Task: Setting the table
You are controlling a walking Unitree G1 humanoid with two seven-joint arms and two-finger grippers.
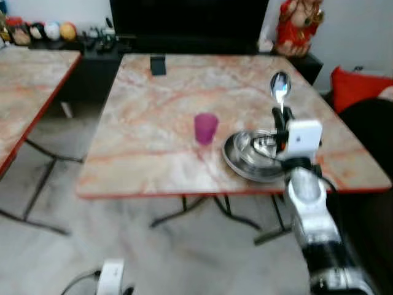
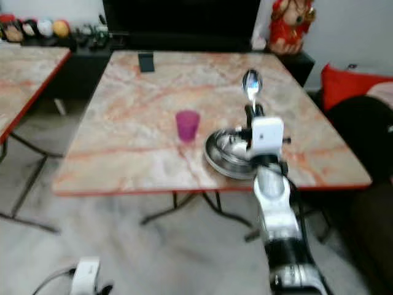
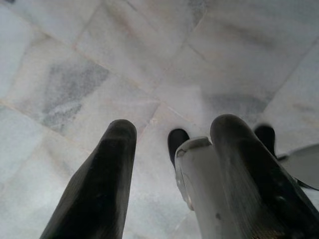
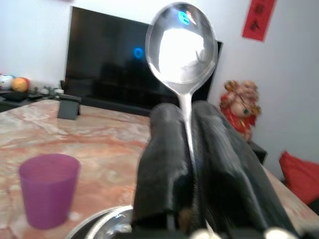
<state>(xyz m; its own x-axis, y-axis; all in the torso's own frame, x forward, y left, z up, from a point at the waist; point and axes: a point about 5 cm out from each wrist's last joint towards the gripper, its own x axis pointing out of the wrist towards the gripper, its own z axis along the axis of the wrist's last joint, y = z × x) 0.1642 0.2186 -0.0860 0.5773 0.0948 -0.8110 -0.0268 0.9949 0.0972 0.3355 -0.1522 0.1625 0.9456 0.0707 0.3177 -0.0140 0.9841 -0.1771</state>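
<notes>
One spoon [image 4: 183, 45] stands upright, handle clenched in the right gripper [image 4: 192, 149], bowl end up, directly over the steel bowl [image 1: 252, 157] on the surface [image 1: 153, 110]; purple cup [image 1: 206, 128] just left. Left gripper [image 3: 174, 149] hangs released over the floor

A marble-patterned counter [image 1: 153, 123] with a red edge is standing on thin black folding legs over a pale grey marble-tiled floor [image 1: 92, 246]. A second counter of the same kind [image 1: 24, 92] is sitting well apart from it. A large dark television screen [image 1: 187, 18] is resting on a low black cabinet [image 1: 92, 67] against a white wall [image 4: 35, 30]. A red figurine [image 1: 298, 24] is standing beside the screen, a red cushion [image 1: 356, 86] is lying near it, and a red hanging [image 4: 257, 19] is showing on the wall. Soft, even light is filling the room.
</notes>
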